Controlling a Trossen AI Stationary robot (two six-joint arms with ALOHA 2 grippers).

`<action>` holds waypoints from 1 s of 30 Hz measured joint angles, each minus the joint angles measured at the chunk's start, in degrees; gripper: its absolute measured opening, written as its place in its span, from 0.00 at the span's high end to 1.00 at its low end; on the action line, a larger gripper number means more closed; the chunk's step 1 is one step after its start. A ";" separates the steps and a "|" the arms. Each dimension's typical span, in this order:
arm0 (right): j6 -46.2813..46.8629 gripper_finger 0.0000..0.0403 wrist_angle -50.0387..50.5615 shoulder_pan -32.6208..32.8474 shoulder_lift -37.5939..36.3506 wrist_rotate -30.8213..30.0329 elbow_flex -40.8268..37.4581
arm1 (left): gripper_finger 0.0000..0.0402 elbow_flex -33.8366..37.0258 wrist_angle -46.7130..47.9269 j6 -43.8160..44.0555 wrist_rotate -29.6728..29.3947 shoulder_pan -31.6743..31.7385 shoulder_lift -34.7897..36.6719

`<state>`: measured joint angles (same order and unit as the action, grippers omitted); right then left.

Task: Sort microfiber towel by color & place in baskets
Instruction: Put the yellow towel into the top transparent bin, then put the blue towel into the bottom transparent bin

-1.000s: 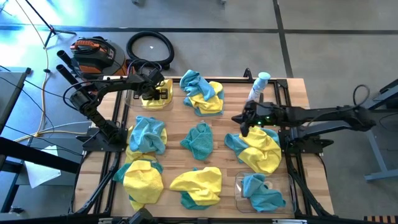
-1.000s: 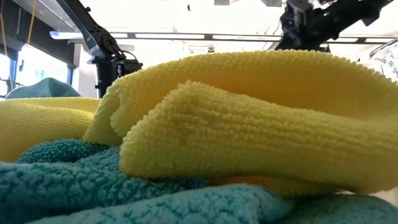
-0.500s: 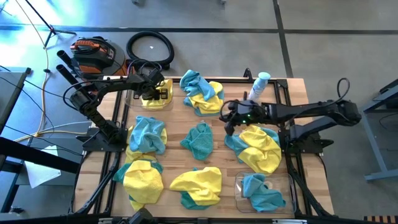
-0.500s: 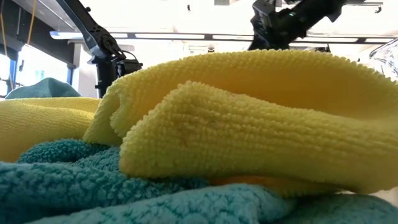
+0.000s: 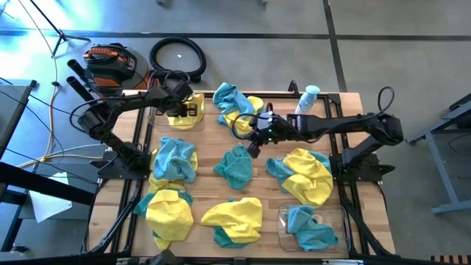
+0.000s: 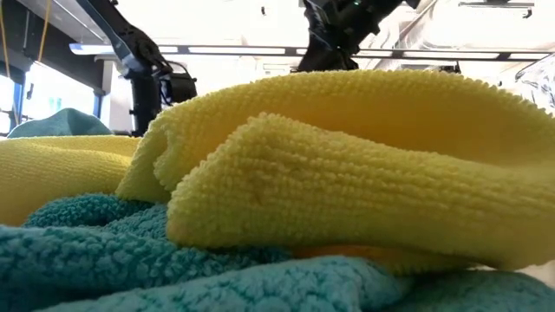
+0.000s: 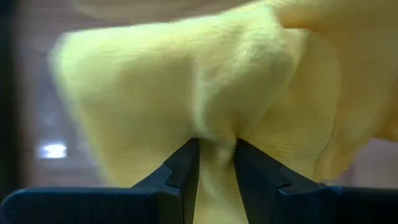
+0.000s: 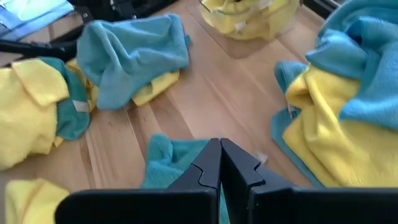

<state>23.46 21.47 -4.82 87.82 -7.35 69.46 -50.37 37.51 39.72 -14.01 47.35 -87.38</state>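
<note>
Towels scattered over wooden table (image 5: pixel 276 118), yellow and teal mixed in piles. Yellow towel (image 7: pixel 205 93) pinched between left gripper (image 5: pixel 179 105) fingers (image 7: pixel 184 168), bunched fabric in the narrow gap, hanging over far-left clear basket (image 5: pixel 193 118) with yellow cloth already inside. Second clear basket (image 5: pixel 283 221) at near-right corner, holding one teal towel (image 5: pixel 309 227). Lone teal towel (image 5: pixel 235 165) at table centre, just under right gripper (image 5: pixel 254 149); right fingers (image 8: pixel 208 168) pressed fully together, nothing between them, hovering above that teal cloth's far edge. Teal-and-yellow pile (image 5: pixel 239 109) at far centre, just beside right arm's wrist. Teal over yellow pile (image 5: pixel 174 160) at left middle. Yellow over teal pile (image 5: pixel 303 173) at right middle. Yellow with teal edge pile (image 5: pixel 169 213) at near left. Yellow towel on teal (image 5: pixel 234 219) at near centre, filling low view as big yellow fold (image 6: pixel 347 165) atop teal cloth (image 6: pixel 104 260). White-and-blue spray bottle (image 5: pixel 307 101) upright at far-right table edge. Orange-black tool case (image 5: pixel 110 62) and coiled black hose (image 5: pixel 177 57) on floor beyond table.
</note>
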 joint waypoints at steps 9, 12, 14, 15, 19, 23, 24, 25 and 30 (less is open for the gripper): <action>-0.20 1.00 -1.63 -0.44 3.22 -0.01 2.15 | 0.78 0.02 4.70 -2.36 -3.66 -2.21 13.50; 0.63 1.00 -4.11 -0.71 3.82 -0.57 2.15 | 0.78 0.02 5.58 -2.47 -2.97 -2.58 17.94; 0.71 1.00 -5.78 -1.22 4.44 -1.30 2.15 | 0.78 0.02 6.93 -2.83 -1.31 -2.89 20.96; 0.95 1.00 -6.84 -1.63 4.85 -1.27 2.15 | 0.78 0.02 7.39 -3.61 -0.63 -3.25 22.61; -0.78 1.00 -11.30 -3.58 6.16 -1.12 2.13 | 0.78 0.02 7.96 -6.63 -0.74 -6.70 28.81; -2.03 1.00 -14.43 -6.00 6.42 -1.00 2.13 | 0.78 0.02 6.75 -12.14 -6.93 -13.21 35.12; -2.19 1.00 -14.14 -6.68 6.42 -0.93 2.26 | 0.78 0.02 6.34 -13.26 -8.25 -15.07 36.50; -2.86 1.00 -12.86 -7.46 6.48 -0.84 2.86 | 0.78 0.02 5.75 -14.22 -9.28 -16.86 37.82; -5.97 1.00 -7.42 -10.48 7.57 -2.18 9.60 | 0.78 0.02 2.79 -18.07 -12.46 -25.26 42.47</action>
<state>17.50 14.05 -15.30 95.39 -9.53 79.06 -50.35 40.30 21.66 -26.47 22.09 -44.91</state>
